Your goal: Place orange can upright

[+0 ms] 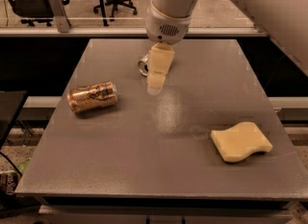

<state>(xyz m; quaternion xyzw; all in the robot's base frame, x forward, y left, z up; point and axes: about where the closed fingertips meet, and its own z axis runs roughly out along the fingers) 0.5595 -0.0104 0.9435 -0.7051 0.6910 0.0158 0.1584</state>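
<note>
orange can (92,97) on side, axis left-right | gripper (155,86) to its right

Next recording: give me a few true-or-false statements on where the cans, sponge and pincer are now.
1. The shiny orange-copper drink can lies on its side on the grey table. True.
2. The pincer grips that orange can. False: it hangs over the table's middle, apart from the can.
3. The pale yellow wavy sponge lies near the table's right edge. True.
4. A second can stands at the front edge. False: the silver-ended can sits toward the back, partly hidden behind the pincer.
</note>
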